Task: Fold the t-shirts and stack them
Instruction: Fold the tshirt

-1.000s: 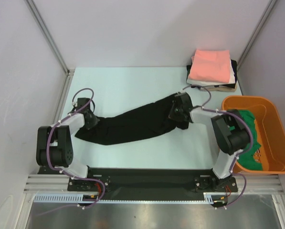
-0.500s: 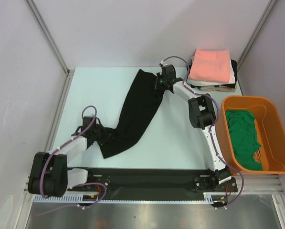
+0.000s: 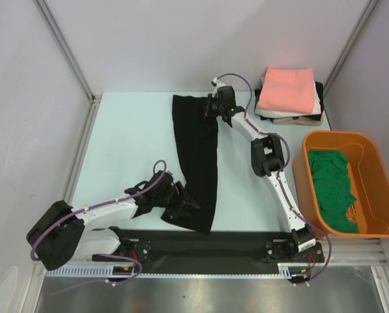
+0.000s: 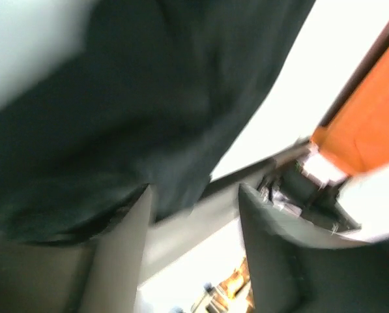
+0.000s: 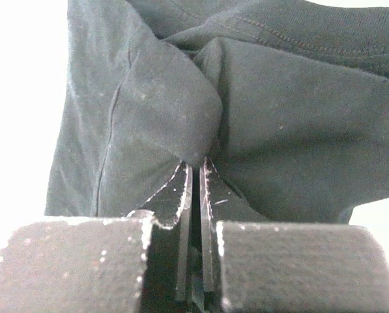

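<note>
**A:** How far along is the stacking?

**B:** Partway, I'd judge. Just beyond the far end of the orange plastic tub [image 3: 341, 136] sits a pile of folded cloth. A salmon-pink folded t-shirt [image 3: 287, 88] lies on top, and white, tan and dark edges show beneath it. A crumpled green cloth t-shirt [image 3: 331, 186] lies inside the tub, unfolded.

**A:** And the one in hand?

**B:** The large black cloth t-shirt [image 3: 197, 156] is drawn into a long band on the pale desk [image 3: 129, 143], well to the left of the tub. It runs from the far edge towards the arms' bases and is not yet folded flat.

**A:** Who has hold of it?

**B:** The right pincer [image 3: 212, 107] is clenched on a bunch of the black cloth at the far end, level with the pile behind the tub. The wrist view shows the fabric nipped tight. The left pincer [image 3: 184, 207] is at the near end. Its wrist view is blurred, but the jaws stand apart and the cloth drapes by one finger rather than between them, so it looks released.

**A:** What's left, then?

**B:** Fold the black shirt and put it on the pile, then do the green one.
</note>
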Controlling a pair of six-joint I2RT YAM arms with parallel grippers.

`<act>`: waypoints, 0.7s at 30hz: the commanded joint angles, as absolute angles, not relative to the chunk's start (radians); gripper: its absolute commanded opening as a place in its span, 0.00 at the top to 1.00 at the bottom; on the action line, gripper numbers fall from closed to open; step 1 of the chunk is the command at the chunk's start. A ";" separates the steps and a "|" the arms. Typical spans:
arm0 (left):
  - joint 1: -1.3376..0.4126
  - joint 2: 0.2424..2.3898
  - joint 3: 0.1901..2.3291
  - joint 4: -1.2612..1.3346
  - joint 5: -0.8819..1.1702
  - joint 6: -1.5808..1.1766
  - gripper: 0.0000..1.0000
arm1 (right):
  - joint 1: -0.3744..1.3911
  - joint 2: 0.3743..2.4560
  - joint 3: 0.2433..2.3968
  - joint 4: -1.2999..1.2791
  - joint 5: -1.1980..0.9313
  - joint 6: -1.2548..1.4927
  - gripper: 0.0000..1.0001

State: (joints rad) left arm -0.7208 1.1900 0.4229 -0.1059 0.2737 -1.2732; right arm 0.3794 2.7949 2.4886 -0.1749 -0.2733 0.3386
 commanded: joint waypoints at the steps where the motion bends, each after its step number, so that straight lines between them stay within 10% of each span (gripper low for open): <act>1: -0.842 1.190 0.463 -0.129 0.331 -1.433 0.36 | 0.367 2.826 2.559 -0.022 -0.183 0.324 1.00; 9: -0.977 0.990 0.572 -0.327 0.232 -1.486 0.13 | 0.382 2.830 2.557 0.099 -0.135 0.233 0.97; 13: -0.931 0.896 0.652 -0.426 0.074 -1.327 0.00 | 0.394 2.786 2.542 0.106 -0.173 0.228 0.28; 21: -0.625 1.028 0.914 -0.553 -0.035 -0.844 0.01 | 0.414 2.413 2.294 0.052 -0.117 0.176 0.00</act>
